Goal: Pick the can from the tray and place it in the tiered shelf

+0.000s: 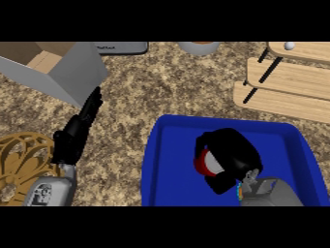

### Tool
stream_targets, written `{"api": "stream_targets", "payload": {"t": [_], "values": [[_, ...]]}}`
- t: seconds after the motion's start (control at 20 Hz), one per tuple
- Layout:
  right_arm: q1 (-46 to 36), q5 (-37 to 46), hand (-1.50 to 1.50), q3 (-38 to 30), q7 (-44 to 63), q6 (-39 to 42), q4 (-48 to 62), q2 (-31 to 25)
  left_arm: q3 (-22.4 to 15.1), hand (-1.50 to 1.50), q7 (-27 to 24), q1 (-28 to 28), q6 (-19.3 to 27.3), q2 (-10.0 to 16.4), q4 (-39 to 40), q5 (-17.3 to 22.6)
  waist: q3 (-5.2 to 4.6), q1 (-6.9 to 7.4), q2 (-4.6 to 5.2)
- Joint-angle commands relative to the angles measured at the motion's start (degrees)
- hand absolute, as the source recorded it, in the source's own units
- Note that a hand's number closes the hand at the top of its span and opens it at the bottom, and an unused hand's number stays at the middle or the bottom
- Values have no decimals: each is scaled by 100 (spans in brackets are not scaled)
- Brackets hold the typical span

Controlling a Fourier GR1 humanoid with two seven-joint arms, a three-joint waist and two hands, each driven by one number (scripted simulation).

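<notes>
Fingers [224, 141] of right hand [233, 162] wrapped round can [204, 163] — can within blue tray [169, 167], 5 o'clock on worktop [160, 94]. At 2 o'clock, tiered shelf [296, 80]. At 8 o'clock, left hand [73, 135] — fingers straight.

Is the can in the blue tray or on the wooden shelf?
In the tray: the can, red and white, shows within its walls, wrapped by the right hand. Whether lifted, cannot tell.

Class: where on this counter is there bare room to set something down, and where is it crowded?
Bare counter lies between the grey box, tiered shelf and blue tray. Crowded: inside the tray, where the right hand curls round the can.
</notes>
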Motion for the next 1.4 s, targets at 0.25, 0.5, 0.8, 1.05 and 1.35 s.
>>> {"api": "stream_targets", "payload": {"t": [0.25, 0.5, 0.8, 1.05, 1.35], "values": [[509, 641, 150, 47, 2289, -1345, -118, 788, 123, 0, -64, -30, -42, -8, 51, 110, -3, -65, -17], [542, 699, 150, 1090, 4021, -2421, -485, 801, 43, 0, -27, 192, -174, 107, -180, 72, 1, 41, -12], [23, 635, 150, 1409, 4187, -3928, -914, 805, 202, 0, -73, -269, -111, 59, 252, 108, 3, -16, 11], [-478, 1332, 150, 1956, 5122, -4236, -1773, 805, 109, 0, -122, -309, 91, -49, 380, -108, -5, -31, -12], [-967, 1992, 150, 1532, 5710, -3492, -2600, 804, 244, 0, -192, -157, -163, 176, 282, 56, -8, -24, -22]]}}
